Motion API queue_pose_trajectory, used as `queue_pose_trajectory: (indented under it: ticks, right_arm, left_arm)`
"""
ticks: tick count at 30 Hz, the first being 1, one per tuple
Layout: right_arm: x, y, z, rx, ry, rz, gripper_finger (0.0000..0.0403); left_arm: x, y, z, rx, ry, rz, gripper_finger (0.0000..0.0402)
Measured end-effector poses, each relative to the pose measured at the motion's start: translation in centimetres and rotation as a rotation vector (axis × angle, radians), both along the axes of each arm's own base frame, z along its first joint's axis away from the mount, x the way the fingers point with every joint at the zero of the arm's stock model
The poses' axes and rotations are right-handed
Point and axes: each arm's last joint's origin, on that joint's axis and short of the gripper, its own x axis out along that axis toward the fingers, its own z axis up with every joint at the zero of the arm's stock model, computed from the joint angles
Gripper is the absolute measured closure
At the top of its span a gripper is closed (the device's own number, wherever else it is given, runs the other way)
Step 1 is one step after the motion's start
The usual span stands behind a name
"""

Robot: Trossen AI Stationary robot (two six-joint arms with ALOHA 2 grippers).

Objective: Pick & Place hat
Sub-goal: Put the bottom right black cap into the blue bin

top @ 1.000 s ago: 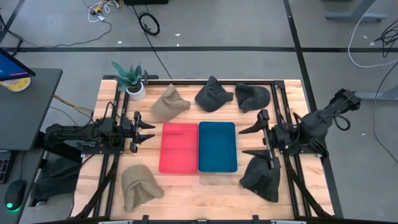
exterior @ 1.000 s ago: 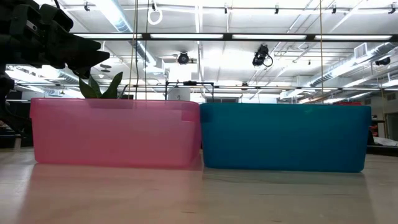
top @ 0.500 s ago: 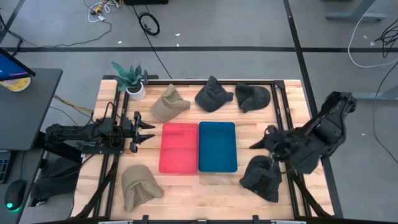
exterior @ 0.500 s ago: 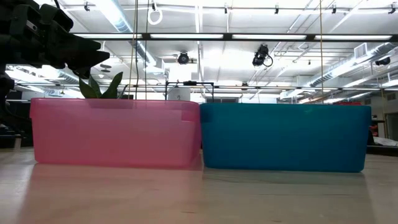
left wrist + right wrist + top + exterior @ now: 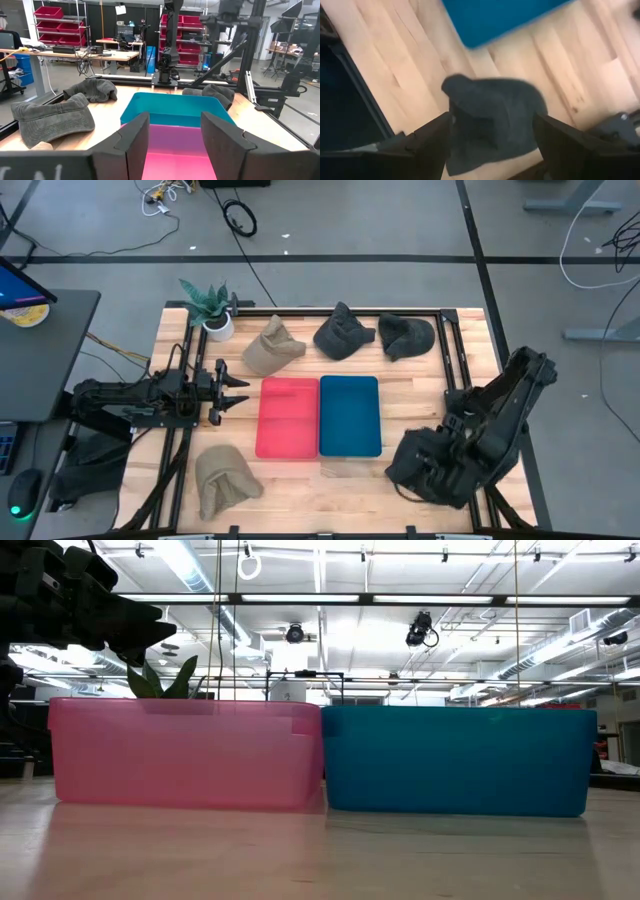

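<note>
A dark grey hat point(image 5: 405, 452) lies on the table near the right near corner, beside the blue bin point(image 5: 350, 415). My right gripper point(image 5: 432, 470) hangs over it, pointing down. In the right wrist view the open right gripper point(image 5: 492, 145) has one finger on each side of the dark hat point(image 5: 495, 120), and I see no touch. My left gripper point(image 5: 236, 390) waits open, left of the pink bin point(image 5: 288, 417); the left wrist view shows the left gripper point(image 5: 175, 135) facing both bins.
A tan hat point(image 5: 225, 480) lies at the near left and another tan hat point(image 5: 272, 348) at the far side. Two more dark hats point(image 5: 343, 332) point(image 5: 405, 335) lie along the far edge, to the right of the far tan hat. Bare wood shows between the bins and the near edge.
My right arm has swung from beside the blue bin toward the table's near edge. It has tipped downward until its gripper stands over the dark hat at the near right. The hat has not moved.
</note>
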Motion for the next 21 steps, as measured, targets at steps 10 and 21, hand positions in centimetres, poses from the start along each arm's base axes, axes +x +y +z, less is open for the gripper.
queue_pose_trajectory:
  ticks: [10,21]
  right_arm:
    - [-1.4,1.1,-5.0,-0.065,0.079,-0.091,0.0124]
    - [-2.6,-0.2,-13.4,-0.088,0.197,-0.147,0.0124]
  left_arm:
    - [0.0,0.0,0.0,0.001,0.000,0.001,0.0218]
    - [0.0,0.0,0.0,0.001,0.001,0.000,0.0218]
